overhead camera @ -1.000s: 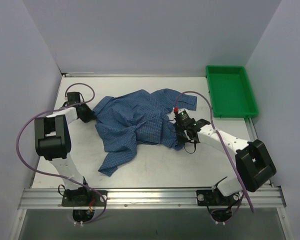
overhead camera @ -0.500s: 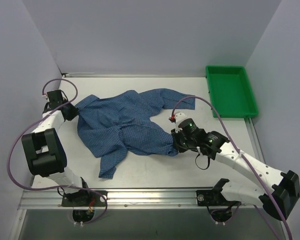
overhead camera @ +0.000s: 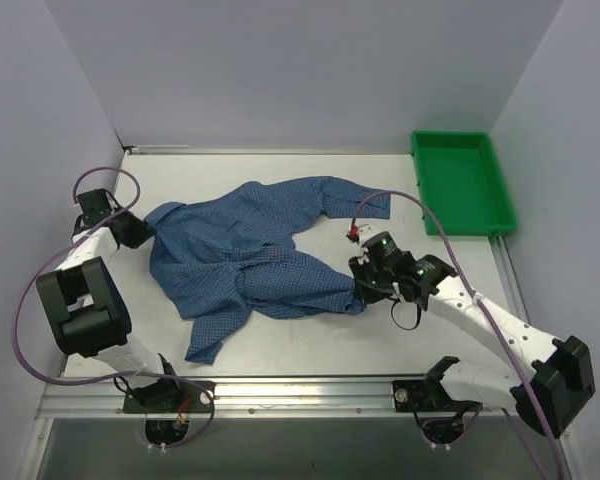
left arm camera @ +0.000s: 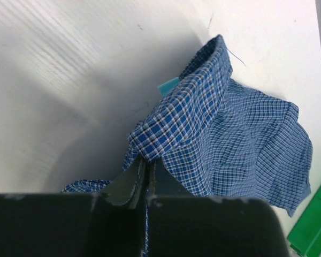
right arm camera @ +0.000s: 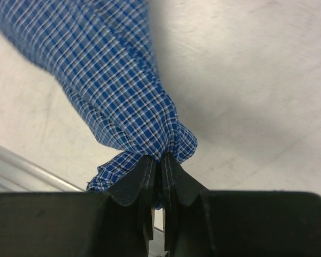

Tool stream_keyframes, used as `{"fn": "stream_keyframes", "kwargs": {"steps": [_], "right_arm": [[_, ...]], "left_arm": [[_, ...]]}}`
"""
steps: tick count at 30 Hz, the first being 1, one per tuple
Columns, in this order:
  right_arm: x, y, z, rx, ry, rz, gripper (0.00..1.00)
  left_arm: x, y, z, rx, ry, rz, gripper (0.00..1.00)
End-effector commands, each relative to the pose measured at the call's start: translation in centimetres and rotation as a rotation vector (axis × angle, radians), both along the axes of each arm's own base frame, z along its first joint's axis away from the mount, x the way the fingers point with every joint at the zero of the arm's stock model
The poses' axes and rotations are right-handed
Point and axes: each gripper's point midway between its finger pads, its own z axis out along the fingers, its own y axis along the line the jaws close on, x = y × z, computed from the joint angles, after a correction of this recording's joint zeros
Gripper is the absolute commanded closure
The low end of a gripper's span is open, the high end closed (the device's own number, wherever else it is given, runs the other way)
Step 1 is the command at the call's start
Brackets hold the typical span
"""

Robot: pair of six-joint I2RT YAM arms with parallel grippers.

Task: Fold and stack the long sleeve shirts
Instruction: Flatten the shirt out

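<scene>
The blue shirt (overhead camera: 245, 250) is held tight at its left end by the left gripper (overhead camera: 148, 230) and at its right end by the right gripper (overhead camera: 361, 293), stretched across the middle of the table (overhead camera: 310, 345), and nothing is folded yet.

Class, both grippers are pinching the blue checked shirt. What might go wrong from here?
The left gripper and right gripper each hold only a small bunch of shirt; pulling apart may tug it free. The cloth lies crumpled, one sleeve trailing toward the near edge, so creases may get folded in.
</scene>
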Motion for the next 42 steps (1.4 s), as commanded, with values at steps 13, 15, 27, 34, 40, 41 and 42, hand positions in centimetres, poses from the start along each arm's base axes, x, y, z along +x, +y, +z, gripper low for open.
{"fn": "stream_keyframes", "kwargs": {"steps": [13,15,27,34,40,41,42], "right_arm": [[10.1,-2.9,19.0,0.089,-0.555,-0.168,0.99],[8.4,-2.3,18.7,0.139,-0.544,-0.092,0.97],[-9.6,5.9,5.6,0.248,0.081,0.466,0.83],[-9.5,5.2,2.7,0.116,0.146,0.425,0.27],[0.1,0.9,3.1,0.089,0.098,-0.044,0.29],[1.3,0.1,2.2,0.054,0.106,-0.104,0.29],[2.7,-0.8,1.6,0.041,0.092,-0.167,0.29]], "left_arm": [[5.5,-3.7,18.7,-0.055,-0.577,-0.215,1.00],[4.3,-3.1,18.7,-0.046,-0.582,-0.182,1.00],[-6.0,2.2,5.4,-0.015,-0.142,0.115,1.00],[-6.4,1.6,10.0,0.077,-0.224,0.070,0.37],[-5.9,-3.1,12.4,0.176,-0.251,-0.123,0.17],[-5.8,-4.0,12.3,0.181,-0.246,-0.158,0.14],[-5.8,-4.5,11.6,0.188,-0.225,-0.194,0.14]]}}
